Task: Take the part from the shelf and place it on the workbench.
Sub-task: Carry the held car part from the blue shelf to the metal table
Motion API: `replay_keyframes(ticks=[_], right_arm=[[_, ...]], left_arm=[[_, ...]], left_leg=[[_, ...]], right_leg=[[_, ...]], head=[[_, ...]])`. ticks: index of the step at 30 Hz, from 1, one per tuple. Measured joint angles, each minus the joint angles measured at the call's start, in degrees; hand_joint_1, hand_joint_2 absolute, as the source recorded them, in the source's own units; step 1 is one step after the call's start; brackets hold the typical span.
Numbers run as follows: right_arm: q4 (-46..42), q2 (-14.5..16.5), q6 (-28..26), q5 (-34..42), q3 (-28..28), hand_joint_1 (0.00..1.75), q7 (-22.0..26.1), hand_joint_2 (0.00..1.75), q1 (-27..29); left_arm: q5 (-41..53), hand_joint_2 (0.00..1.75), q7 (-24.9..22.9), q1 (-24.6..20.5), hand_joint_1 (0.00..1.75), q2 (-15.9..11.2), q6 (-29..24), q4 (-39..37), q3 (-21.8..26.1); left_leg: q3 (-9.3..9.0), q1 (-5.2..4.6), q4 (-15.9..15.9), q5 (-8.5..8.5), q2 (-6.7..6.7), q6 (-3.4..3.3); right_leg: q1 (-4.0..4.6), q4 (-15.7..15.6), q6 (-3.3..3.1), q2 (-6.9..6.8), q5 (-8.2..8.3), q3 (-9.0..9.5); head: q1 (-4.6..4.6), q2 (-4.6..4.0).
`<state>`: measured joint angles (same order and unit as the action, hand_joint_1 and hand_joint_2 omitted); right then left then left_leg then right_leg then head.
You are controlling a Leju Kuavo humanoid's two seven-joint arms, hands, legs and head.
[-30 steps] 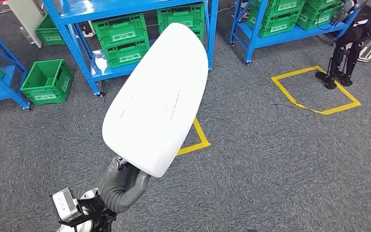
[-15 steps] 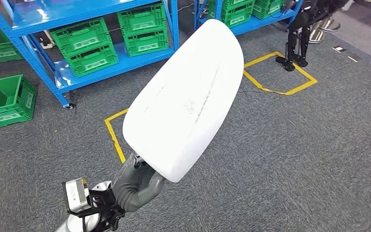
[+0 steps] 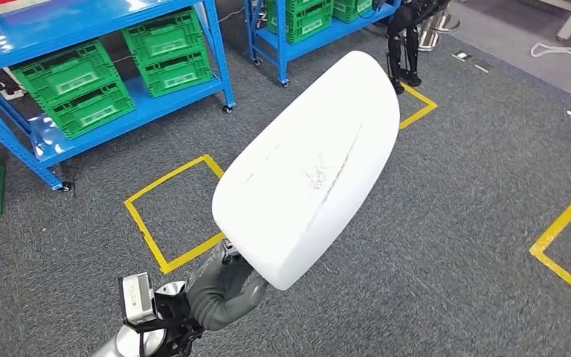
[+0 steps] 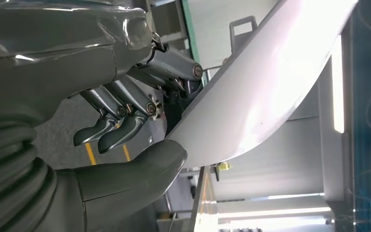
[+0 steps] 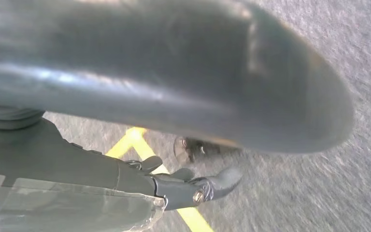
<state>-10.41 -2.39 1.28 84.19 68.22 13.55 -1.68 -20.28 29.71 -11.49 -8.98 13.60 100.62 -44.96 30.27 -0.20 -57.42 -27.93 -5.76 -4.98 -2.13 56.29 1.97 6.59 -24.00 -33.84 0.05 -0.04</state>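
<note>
A large white, smooth, rounded panel, the part (image 3: 308, 167), is carried above the grey carpet in the head view. My left hand (image 3: 223, 286) grips its lower end from beneath, at the bottom of that view. The left wrist view shows the thumb (image 4: 140, 169) pressed under the part's (image 4: 251, 96) edge, with the darker fingers (image 4: 121, 130) on the other side. My right hand (image 5: 174, 186) hangs over the floor, fingers loosely extended and holding nothing.
Blue shelves (image 3: 15, 33) with green crates (image 3: 93, 82) stand at the far left. A yellow tape square (image 3: 171, 216) marks the carpet below the part, and more tape (image 3: 565, 245) lies at the right. Another robot's dark legs (image 3: 405, 37) stand at the back.
The whole view has swung round: shelves and crates slid to the left and new floor tape came in at the right. The part stays in my left hand.
</note>
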Motion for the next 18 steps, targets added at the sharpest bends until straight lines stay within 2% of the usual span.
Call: replay_keyframes(ticks=[2,4,6,8,9,10,11,12,13,14,15,17,18], right_arm=[[0.14,0.19,0.11,-0.12,0.01,0.0,-0.12,0.0,0.1],[0.26,0.19,0.16,-0.15,0.02,0.0,-0.16,0.0,0.13],[0.37,-0.14,0.19,-0.19,0.02,0.0,-0.17,0.0,-0.15],[0.43,-0.47,0.21,-0.2,0.01,0.0,-0.18,0.0,-0.28],[0.46,-0.63,0.2,-0.2,0.01,0.0,-0.18,0.0,-0.22],[0.49,-0.79,0.17,-0.25,0.02,0.0,-0.2,0.0,-0.15],[0.51,-0.93,0.13,-0.38,0.02,0.0,-0.23,0.0,-0.13],[0.51,-1.02,0.04,-0.66,0.03,0.0,-0.3,0.0,-0.25],[0.5,-1.09,-0.11,-1.02,0.04,0.0,-0.37,0.0,-0.41],[0.48,-1.1,-0.47,-1.46,0.07,0.0,-0.44,0.0,-0.64],[0.46,-1.1,-1.08,-1.93,0.11,0.0,-0.52,0.0,-0.95],[0.44,-1.15,-2.75,-2.72,0.21,0.0,-1.0,0.0,-1.59],[0.43,-1.21,-3.4,-3.07,0.29,0.0,-1.48,0.0,-1.97]], left_arm=[[-0.32,1.75,0.14,-0.23,1.75,-0.09,0.1,-0.15,-0.12],[-0.52,1.75,0.18,-0.39,1.75,0.0,0.18,-0.31,-0.21],[-0.63,1.75,0.23,-0.4,1.75,0.09,0.21,-0.6,-0.28],[-0.68,1.75,0.26,-0.34,1.75,0.09,0.36,-0.98,-0.37],[-0.74,1.75,0.23,-0.32,1.75,0.09,0.55,-1.18,-0.44],[-0.86,1.75,0.18,-0.32,1.75,0.1,0.83,-1.37,-0.53],[-1.03,1.75,0.11,-0.33,1.75,0.12,1.13,-1.56,-0.6],[-1.19,1.75,0.06,-0.33,1.75,0.13,1.38,-1.72,-0.62],[-1.32,1.75,0.06,-0.33,1.75,0.13,1.56,-1.86,-0.57],[-1.42,1.75,0.17,-0.3,1.75,0.1,1.6,-1.96,-0.42],[-1.49,1.75,0.39,-0.21,1.75,0.04,1.54,-2.06,-0.22],[-1.71,1.75,1.09,0.05,1.75,-0.1,1.26,-2.44,0.21],[-1.81,1.75,1.41,0.19,1.75,-0.16,1.13,-2.7,0.41]], left_leg=[[-0.5,-0.35,1.68,1.02,1.15,-0.39],[-1.66,-0.2,4.55,2.45,3.03,-0.87],[-2.05,-0.11,5.86,3.18,5.03,-0.82],[-1.66,-0.1,5.72,3.25,6.85,-0.54],[-1.45,-0.05,5.48,3.18,7.68,-0.29],[-1.2,0.09,5.07,3.03,8.42,0.08],[-0.89,0.28,4.38,2.73,9.1,0.6],[-0.37,0.33,3.45,2.25,9.74,1.3],[0.18,0.35,2.37,1.69,10.3,1.98],[0.68,0.31,1.5,1.2,10.76,2.58],[1.0,0.25,0.91,0.84,11.2,3.02],[1.06,0.56,0.45,0.56,11.72,3.46],[1.19,0.82,-0.1,0.0,11.12,3.7]], right_leg=[[-0.39,-0.56,0.84,0.98,0.66,-0.4],[0.17,0.94,0.86,-1.25,-0.2,-1.53],[0.44,6.93,0.45,-4.61,-3.18,-4.55],[0.09,13.47,0.83,-5.74,-5.65,-7.46],[-0.16,14.4,1.38,-6.02,-5.85,-7.62],[-0.4,12.92,2.11,-6.34,-5.21,-6.5],[-0.67,9.25,2.92,-6.99,-4.0,-4.19],[-0.74,5.51,3.41,-8.0,-3.02,-1.77],[-0.75,2.43,3.5,-8.79,-2.28,0.02],[-0.65,0.85,3.14,-9.28,-1.97,0.99],[-0.45,0.76,2.48,-9.28,-2.07,1.01],[-0.37,1.03,1.36,-8.16,-1.91,0.56],[-0.4,1.03,0.98,-7.62,-1.76,0.39]], head=[[-0.32,0.0],[-0.21,0.0],[-0.06,0.0],[-0.03,0.0],[-0.03,0.0],[-0.03,0.0],[-0.01,0.0],[0.0,0.0],[0.02,0.0],[-0.01,0.0],[-0.03,0.0],[-0.13,0.0],[-0.13,0.0]])
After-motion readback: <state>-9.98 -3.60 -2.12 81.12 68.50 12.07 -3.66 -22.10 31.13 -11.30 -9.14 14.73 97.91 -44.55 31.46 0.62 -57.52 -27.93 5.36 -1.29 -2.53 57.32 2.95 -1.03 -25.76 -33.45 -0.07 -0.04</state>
